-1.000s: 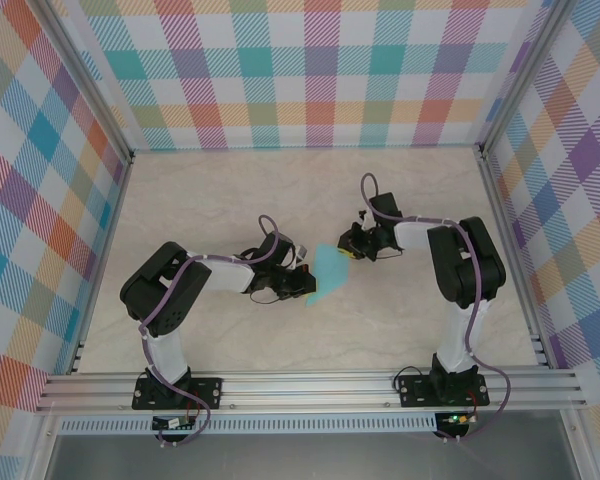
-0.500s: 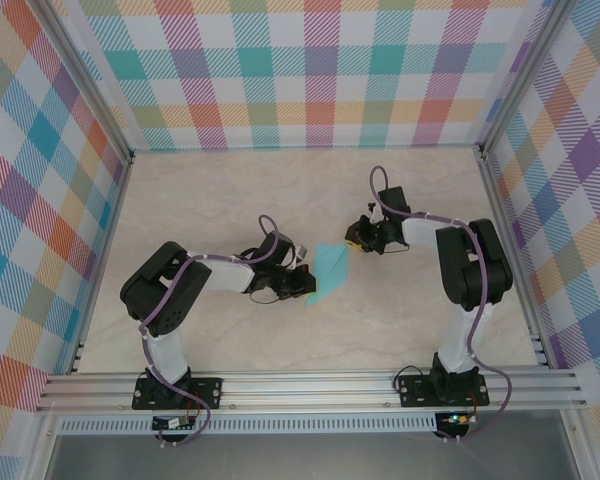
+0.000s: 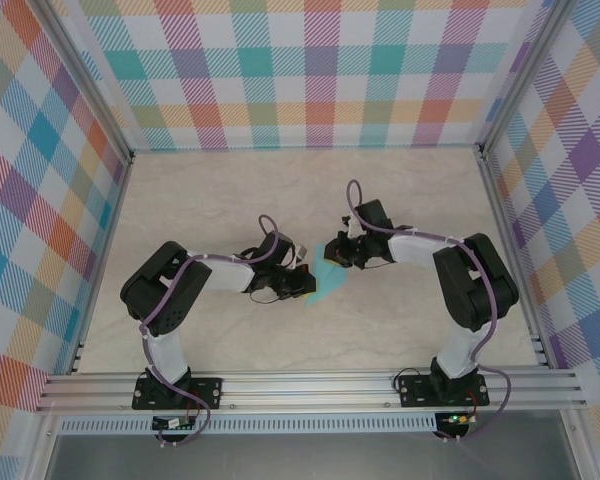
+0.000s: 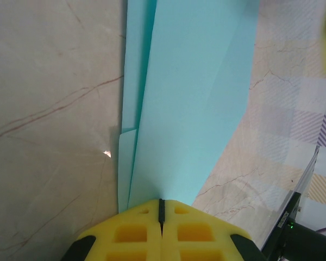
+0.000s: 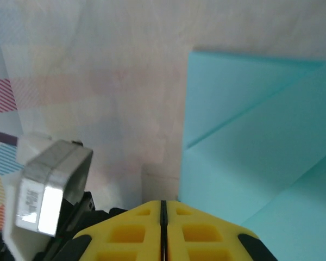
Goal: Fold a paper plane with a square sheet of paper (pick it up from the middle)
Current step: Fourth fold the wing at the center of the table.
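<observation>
left gripper (image 4: 161,203) clenched on near end of the folded thin turquoise paper sheet (image 4: 190,98), anchoring it mid-table; right gripper (image 5: 163,204) jaws closed, nothing visibly pinched, at its far edge, probably to press a crease

A pale marbled table (image 3: 230,200) stands enclosed by checked walls (image 3: 300,70).

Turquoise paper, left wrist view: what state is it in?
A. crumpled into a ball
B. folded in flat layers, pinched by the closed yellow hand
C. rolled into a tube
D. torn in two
B: the turquoise paper shows overlapping flat layers that run into the seam of the shut left hand.
</observation>
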`<action>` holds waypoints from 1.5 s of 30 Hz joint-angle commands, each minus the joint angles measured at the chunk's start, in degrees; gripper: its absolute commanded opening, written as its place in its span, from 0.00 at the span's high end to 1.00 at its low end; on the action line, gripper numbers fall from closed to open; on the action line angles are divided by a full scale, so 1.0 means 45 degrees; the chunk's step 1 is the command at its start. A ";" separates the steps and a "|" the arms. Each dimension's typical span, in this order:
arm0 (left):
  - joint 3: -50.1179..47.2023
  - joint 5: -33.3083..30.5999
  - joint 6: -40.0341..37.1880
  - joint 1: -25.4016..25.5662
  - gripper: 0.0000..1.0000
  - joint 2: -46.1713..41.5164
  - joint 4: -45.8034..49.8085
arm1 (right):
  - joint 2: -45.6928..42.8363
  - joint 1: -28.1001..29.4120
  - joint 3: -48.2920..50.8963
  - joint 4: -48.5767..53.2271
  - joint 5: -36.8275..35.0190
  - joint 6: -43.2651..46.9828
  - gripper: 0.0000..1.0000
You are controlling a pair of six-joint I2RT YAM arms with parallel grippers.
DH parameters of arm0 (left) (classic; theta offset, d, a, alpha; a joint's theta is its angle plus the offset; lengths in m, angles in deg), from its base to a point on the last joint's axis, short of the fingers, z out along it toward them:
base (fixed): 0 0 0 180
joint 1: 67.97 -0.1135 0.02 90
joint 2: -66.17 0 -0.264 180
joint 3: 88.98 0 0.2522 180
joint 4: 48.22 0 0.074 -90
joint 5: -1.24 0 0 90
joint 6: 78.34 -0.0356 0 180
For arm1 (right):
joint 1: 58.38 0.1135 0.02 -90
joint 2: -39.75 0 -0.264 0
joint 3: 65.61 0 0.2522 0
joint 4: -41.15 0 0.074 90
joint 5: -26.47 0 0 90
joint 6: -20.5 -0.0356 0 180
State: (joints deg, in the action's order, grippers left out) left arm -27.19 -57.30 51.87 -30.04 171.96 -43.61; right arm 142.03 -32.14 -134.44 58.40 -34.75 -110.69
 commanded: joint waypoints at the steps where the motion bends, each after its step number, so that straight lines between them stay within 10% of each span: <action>1: -0.0680 -0.1484 -0.0419 0.0008 0.99 0.1234 0.2593 | 0.0458 0.0369 0.0279 -0.0435 0.0271 -0.0207 0.91; 45: -0.1009 -0.1426 -0.0477 0.0008 0.99 0.1431 0.2363 | 0.2131 -0.2550 -0.1356 -0.0169 -0.0957 0.0679 0.89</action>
State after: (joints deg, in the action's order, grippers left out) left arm -27.45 -56.62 51.28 -30.19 172.18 -44.18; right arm 150.86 -43.25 -138.81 55.97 -37.84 -109.10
